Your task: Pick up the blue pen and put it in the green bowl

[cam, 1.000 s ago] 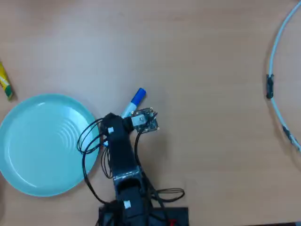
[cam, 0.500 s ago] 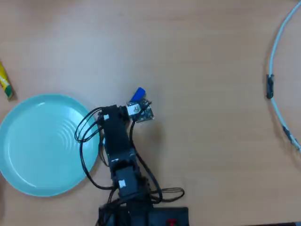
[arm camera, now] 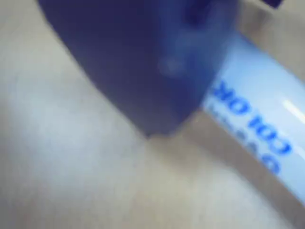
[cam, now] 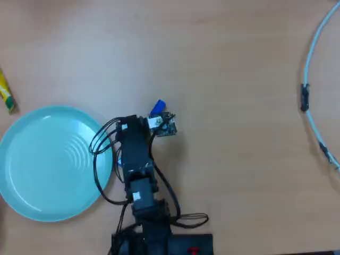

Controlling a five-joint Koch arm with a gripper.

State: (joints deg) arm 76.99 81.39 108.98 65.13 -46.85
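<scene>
In the wrist view the blue pen [arm camera: 257, 114] lies close up on the tan table, its white barrel with blue print running from the upper middle to the lower right. One dark blue jaw of my gripper [arm camera: 159, 129] fills the upper middle, its tip down at the table right beside the barrel; only a corner of the other jaw shows, at the top edge. In the overhead view the arm covers the middle of the pen, and only its blue cap shows at the gripper [cam: 157, 108] and its other end left of the arm. The green bowl [cam: 32, 175] lies empty to the left of the arm, its rim partly under the arm's cables.
A small yellow object [cam: 5, 95] lies at the left edge above the bowl. A white cable [cam: 313, 64] curves along the right edge. The arm's base [cam: 159, 239] sits at the bottom edge.
</scene>
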